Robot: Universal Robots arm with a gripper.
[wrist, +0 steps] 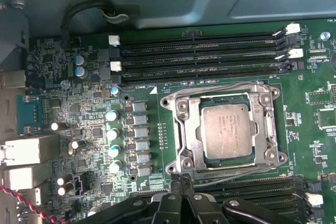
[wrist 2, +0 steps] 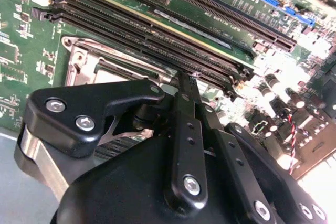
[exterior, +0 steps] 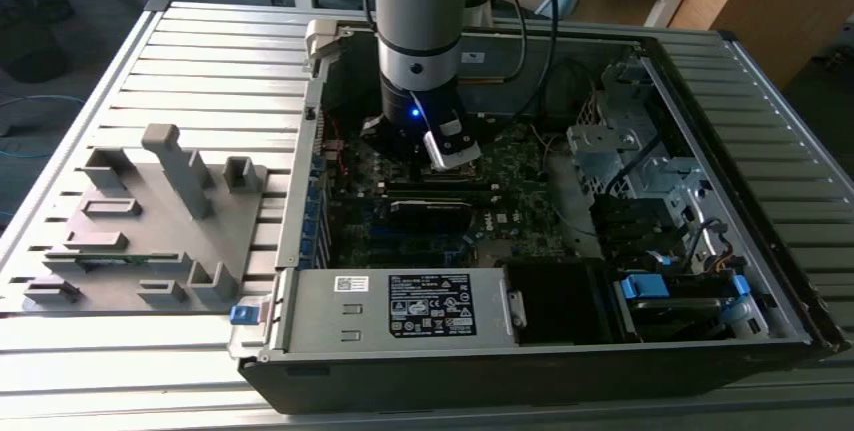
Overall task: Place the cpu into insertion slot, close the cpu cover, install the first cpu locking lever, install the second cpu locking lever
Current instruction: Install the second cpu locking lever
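I'm hovering the gripper (wrist: 181,179), fingers pinched together empty, beside the cover-framed cpu (wrist: 227,130); levers looking unfinished.

Dull silver-grey cpu (wrist: 227,130), silver cpu cover (wrist: 185,129), green motherboard (wrist: 147,129), black hand (wrist 2: 184,85).

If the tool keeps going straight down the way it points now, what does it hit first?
Probably the cpu cover, at its edge nearest the tool, which looks shut and points there. The cpu sits in the insertion slot just beyond. Depth is unclear.
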